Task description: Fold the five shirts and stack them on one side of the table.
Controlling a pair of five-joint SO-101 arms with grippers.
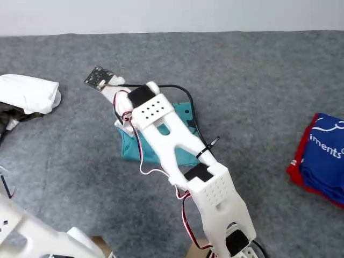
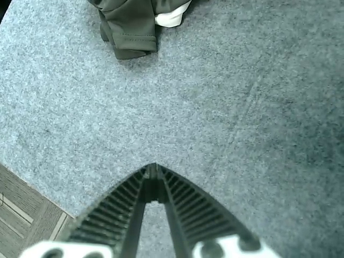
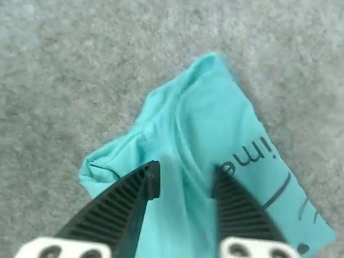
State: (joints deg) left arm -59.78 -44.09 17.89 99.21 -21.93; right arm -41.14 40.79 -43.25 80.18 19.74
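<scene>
The grey felt tabletop (image 1: 258, 80) carries shirts in three spots. The right arm (image 1: 177, 140) stretches from the near edge to the middle, over a crumpled teal shirt (image 3: 215, 123) (dark lettering shows on it). Its right gripper (image 3: 185, 180) is parted a moderate way, with one finger on each side of a raised fold of the teal cloth; whether it touches the cloth cannot be told. At the tabletop's right edge, a folded blue shirt (image 1: 325, 156) lies on a red shirt (image 1: 294, 169). At the left edge, a white shirt (image 1: 29, 92) lies bunched against a dark shirt (image 2: 129, 24). The left gripper (image 2: 156, 171) is closed tip to tip on nothing, above bare felt and well apart from the dark shirt.
</scene>
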